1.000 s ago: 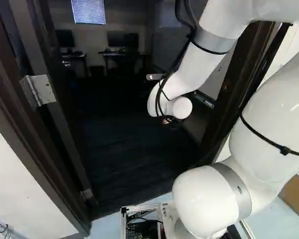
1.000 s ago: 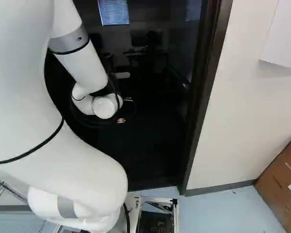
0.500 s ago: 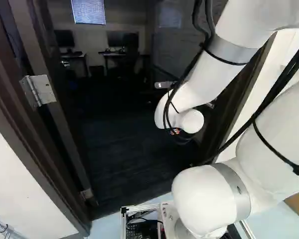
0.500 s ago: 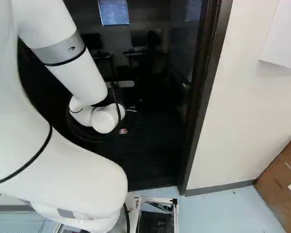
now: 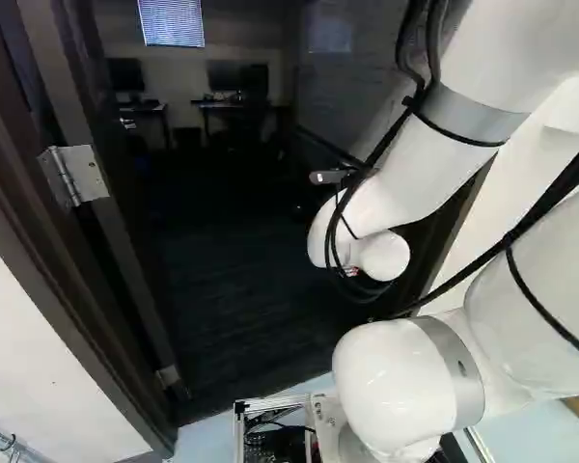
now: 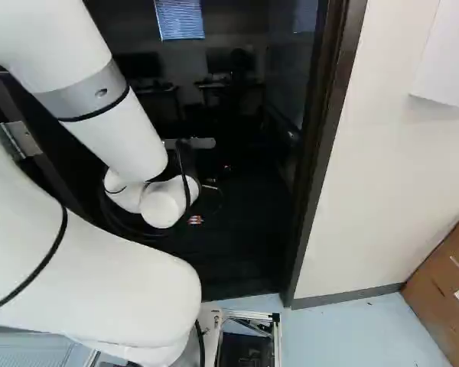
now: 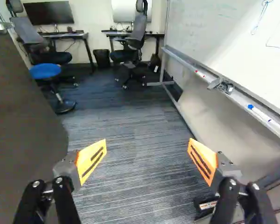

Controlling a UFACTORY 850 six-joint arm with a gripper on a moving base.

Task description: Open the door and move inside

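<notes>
While reaching past the open door (image 7: 23,126): is touching nothing, is gripping nothing.
Door: is standing swung inward at the left of the left base view, hanging from an upper hinge (image 5: 74,176) and a lower hinge (image 5: 169,376); in the wrist view, is standing beside the pincer (image 7: 148,145), apart from both orange pads (image 7: 86,156).
Door face: is looking heavy, stiff, smooth and hardly fragile; is probably swinging easily, but offering little grip to a slanting push.
Handle: is apparently showing as a silver fitting (image 7: 1,25); is likely giving the best hold for pulling. For pushing, is favouring the face near the free edge.
Pincer: is standing wide open, holding nothing, pointing over the carpet (image 7: 130,126).
Arm (image 5: 425,174): compared with both earlier moments, is drawing back toward the base, sitting lower and farther right in the left base view; is now uncovering the upper hinge in the right base view.
Door frame (image 6: 315,168): is showing no shift, nor is indicating base travel.
Doorway: is probably awaiting slow, straight entry; is risking elbow contact.
</notes>
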